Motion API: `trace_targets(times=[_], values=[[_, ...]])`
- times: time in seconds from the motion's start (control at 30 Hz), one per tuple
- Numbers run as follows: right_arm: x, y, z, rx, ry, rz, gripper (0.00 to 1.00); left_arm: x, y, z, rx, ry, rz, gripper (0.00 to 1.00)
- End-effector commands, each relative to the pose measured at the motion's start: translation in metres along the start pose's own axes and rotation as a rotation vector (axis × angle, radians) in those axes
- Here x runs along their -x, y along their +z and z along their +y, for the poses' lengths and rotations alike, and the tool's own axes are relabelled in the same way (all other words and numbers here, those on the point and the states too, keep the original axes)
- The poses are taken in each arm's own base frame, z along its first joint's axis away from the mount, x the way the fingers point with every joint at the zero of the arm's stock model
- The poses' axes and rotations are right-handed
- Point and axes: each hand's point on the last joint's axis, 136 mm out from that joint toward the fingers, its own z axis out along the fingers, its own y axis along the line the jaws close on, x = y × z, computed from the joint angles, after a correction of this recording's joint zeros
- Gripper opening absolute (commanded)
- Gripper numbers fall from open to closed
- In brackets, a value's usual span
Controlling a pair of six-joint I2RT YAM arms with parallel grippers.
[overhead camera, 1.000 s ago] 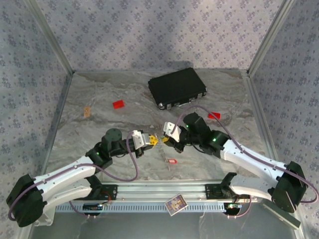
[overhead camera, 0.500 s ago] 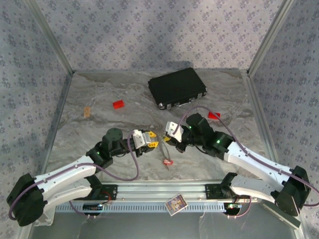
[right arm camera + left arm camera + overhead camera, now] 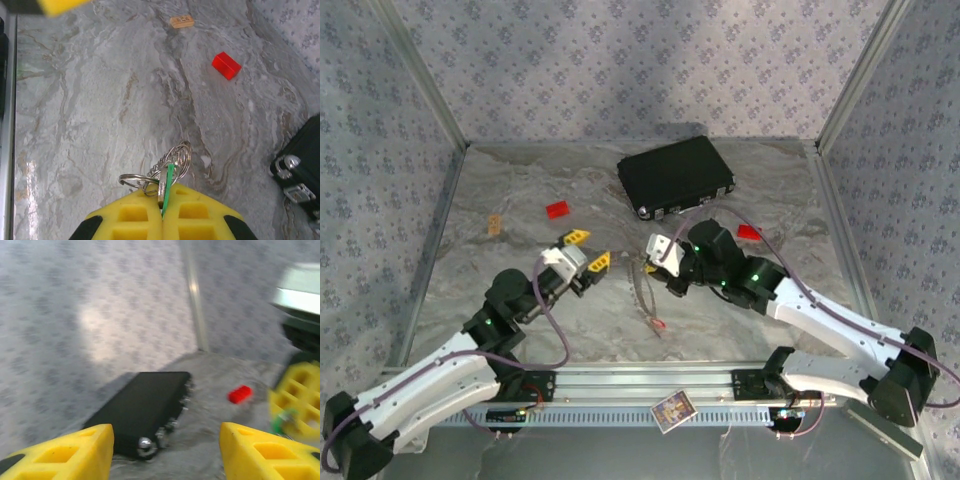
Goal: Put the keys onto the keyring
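Bench (image 3: 770, 180): grey marble pattern, brownish veins.
Walls (image 3: 620, 60): pale blue-grey, small repeating floral print.
Case (image 3: 675, 175): black, silvery corner fittings.
Blocks (image 3: 558, 209) (image 3: 748, 232): solid red.
Small tile (image 3: 495, 224): tan.
Left pincer (image 3: 588, 249) and right pincer (image 3: 164, 192): yellow fingers.
Green key tag (image 3: 170, 177): bright green.
Red key tag (image 3: 660, 323): red.
Keyring (image 3: 131, 178): silvery metal.
Arms (image 3: 830, 320): white links, black joints, purple cables.

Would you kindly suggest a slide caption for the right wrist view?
Right gripper shut on the green key, keyring at its tips, over the marble table; red block beyond.
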Motion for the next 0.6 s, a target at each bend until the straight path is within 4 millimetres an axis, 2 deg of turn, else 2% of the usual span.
trace_targets(times=[0.0, 0.2, 0.3, 0.4, 0.47, 0.57], values=[[0.050, 0.009, 0.002, 0.014, -0.046, -0.111, 0.00, 0.009, -0.017, 0.067, 0.337, -0.090, 0.036, 0.59], [0.115, 0.045, 0.027, 0.126, -0.043, -0.269, 0.00, 0.007, -0.056, 0.122, 0.584, -0.200, 0.031, 0.61], [0.129, 0.062, 0.032, 0.147, 0.021, -0.331, 0.00, 0.011, -0.077, 0.139, 0.683, -0.226, 0.002, 0.62], [0.117, 0.085, 0.030, 0.130, 0.099, -0.314, 0.00, 0.009, -0.091, 0.148, 0.743, -0.238, -0.009, 0.63], [0.096, 0.101, 0.027, 0.109, 0.132, -0.253, 0.00, 0.005, -0.093, 0.151, 0.757, -0.241, -0.002, 0.63], [0.052, 0.119, 0.023, 0.086, 0.150, -0.128, 0.00, -0.004, -0.090, 0.149, 0.749, -0.246, 0.022, 0.63]])
